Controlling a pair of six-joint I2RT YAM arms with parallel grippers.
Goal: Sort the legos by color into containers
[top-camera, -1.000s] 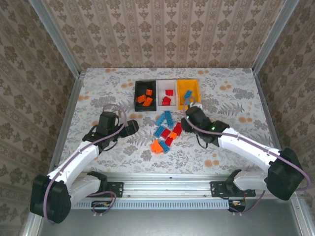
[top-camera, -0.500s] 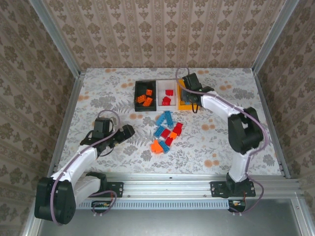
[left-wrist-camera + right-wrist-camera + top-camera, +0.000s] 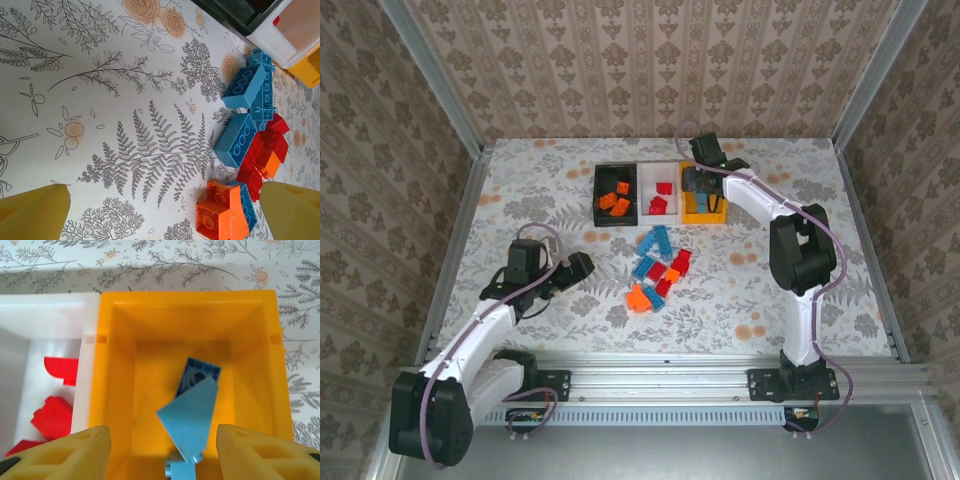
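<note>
About half done. Orange bricks (image 3: 615, 200) lie in the black bin (image 3: 599, 196), red bricks (image 3: 660, 203) in the white bin (image 3: 643, 180), and blue bricks (image 3: 192, 425) in the yellow bin (image 3: 120, 390). The right gripper (image 3: 160, 452) hangs over the yellow bin, parted and seemingly empty. A mixed pile (image 3: 658, 268) remains mid-table beside the wide-open, empty left gripper (image 3: 162, 212).

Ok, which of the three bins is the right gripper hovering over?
The yellow bin, at the right end of the row, with blue bricks inside; the black bin holds orange bricks, the white bin red bricks.
</note>
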